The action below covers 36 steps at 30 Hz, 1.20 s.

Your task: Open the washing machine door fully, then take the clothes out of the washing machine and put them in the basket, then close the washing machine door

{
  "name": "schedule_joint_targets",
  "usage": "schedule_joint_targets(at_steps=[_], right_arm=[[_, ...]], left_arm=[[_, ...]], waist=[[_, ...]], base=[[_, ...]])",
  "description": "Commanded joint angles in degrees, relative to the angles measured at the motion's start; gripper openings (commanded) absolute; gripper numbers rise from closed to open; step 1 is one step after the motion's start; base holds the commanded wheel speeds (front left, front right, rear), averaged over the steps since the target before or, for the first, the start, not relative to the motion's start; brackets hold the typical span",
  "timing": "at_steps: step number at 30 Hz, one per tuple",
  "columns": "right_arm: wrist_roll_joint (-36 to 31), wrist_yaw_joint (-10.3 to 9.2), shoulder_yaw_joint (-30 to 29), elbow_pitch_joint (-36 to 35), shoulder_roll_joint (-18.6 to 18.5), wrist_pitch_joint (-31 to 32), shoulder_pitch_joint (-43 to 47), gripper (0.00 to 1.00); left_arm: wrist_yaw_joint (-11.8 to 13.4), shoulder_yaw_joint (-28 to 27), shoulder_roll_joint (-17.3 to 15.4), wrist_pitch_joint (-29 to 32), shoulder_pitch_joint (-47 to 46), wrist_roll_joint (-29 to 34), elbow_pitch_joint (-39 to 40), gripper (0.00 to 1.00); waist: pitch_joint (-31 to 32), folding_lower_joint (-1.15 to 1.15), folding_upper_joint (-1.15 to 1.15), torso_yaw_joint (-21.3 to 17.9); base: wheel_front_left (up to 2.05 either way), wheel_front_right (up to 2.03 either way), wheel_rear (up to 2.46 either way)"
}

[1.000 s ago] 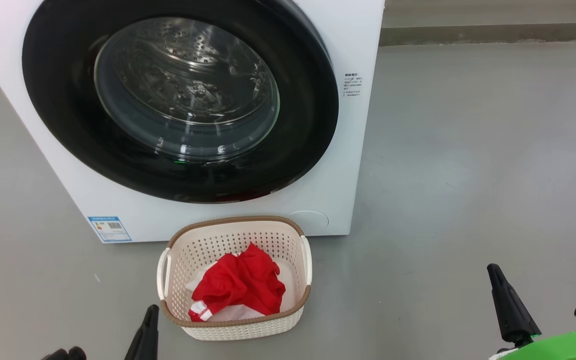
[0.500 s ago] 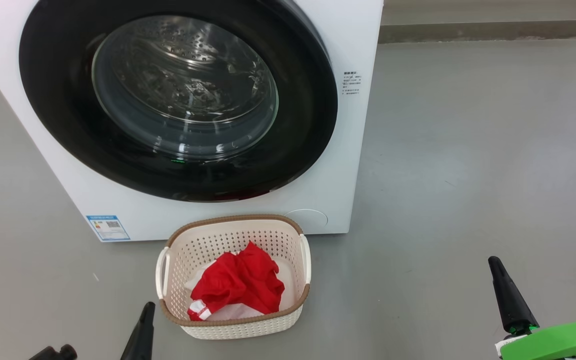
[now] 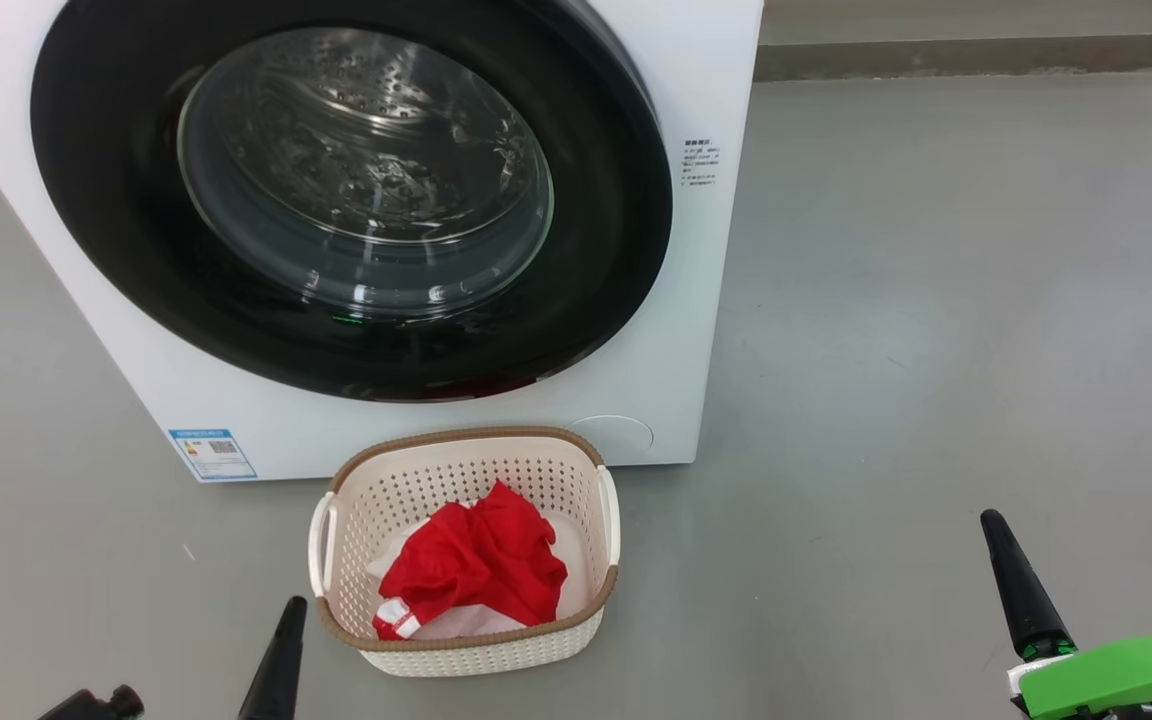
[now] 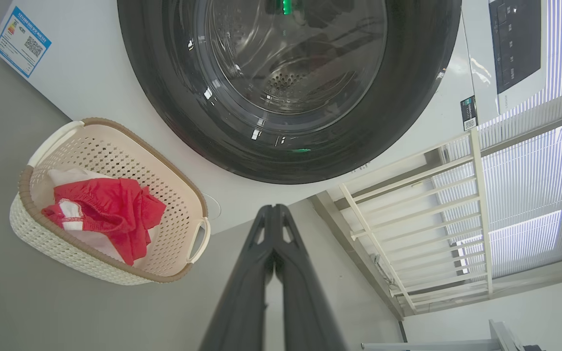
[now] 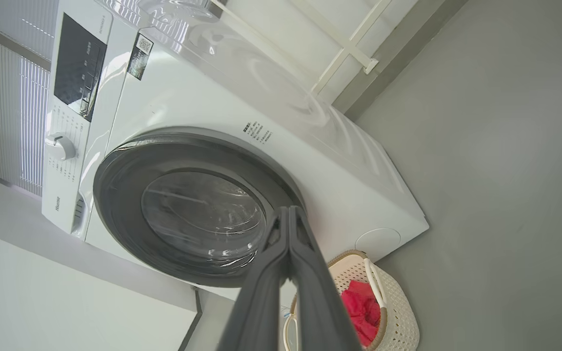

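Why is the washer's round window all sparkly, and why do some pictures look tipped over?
Head view: lights bounce off the washing machine door as white glints, with a green dot low on it. Left wrist view: the camera is turned, so everything tips, and the blinds glow too bright. Right wrist view: the washing machine side shines pale.

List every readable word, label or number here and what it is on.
"Hisense": control strip of the washing machine.
Blue label, front lower corner: too small to read.
Small print beside the door: too small to read.
Black QR sticker near the display: too small to read.
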<state>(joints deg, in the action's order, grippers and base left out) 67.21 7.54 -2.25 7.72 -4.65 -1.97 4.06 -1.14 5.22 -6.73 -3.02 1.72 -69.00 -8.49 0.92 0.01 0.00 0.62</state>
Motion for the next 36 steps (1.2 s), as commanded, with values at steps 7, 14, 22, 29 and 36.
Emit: schedule_joint_targets(at_steps=[7,14,22,29,36], right_arm=[[6.4,0.01,1.3,0.2,-1.5,0.7,-4.6,0.0],[10.5,0.0,1.4,1.2,-1.7,1.1,-5.6,0.0],[16.0,-0.02,1.7,2.6,-2.1,1.7,-6.9,0.0],[20.8,-0.03,1.8,3.8,-2.4,2.2,-8.0,0.0],[25.6,-0.04,2.0,4.9,-2.7,2.7,-9.2,0.0]], left_arm=[[-1.6,-2.9,-0.4,1.3,-3.8,-5.5,-0.2,0.0],[-2.3,-3.7,-0.2,2.1,-4.6,-9.1,-1.1,0.0],[-3.4,-4.8,0.1,3.3,-5.5,-13.9,-2.2,0.0],[-4.3,-5.8,0.3,4.3,-6.3,-18.1,-3.3,0.0],[-5.2,-6.8,0.6,5.3,-7.2,-22.3,-4.3,0.0]], waist=[[-0.2,-0.01,0.0,-0.1],[-0.3,-0.01,0.0,-0.2],[-0.5,-0.01,0.0,-0.3],[-0.6,-0.01,0.0,-0.4],[-0.8,-0.01,0.0,-0.5]], base=[[0.0,0.0,0.0],[0.0,0.0,0.0],[0.0,0.0,0.0],[0.0,0.0,0.0],[0.0,0.0,0.0]])
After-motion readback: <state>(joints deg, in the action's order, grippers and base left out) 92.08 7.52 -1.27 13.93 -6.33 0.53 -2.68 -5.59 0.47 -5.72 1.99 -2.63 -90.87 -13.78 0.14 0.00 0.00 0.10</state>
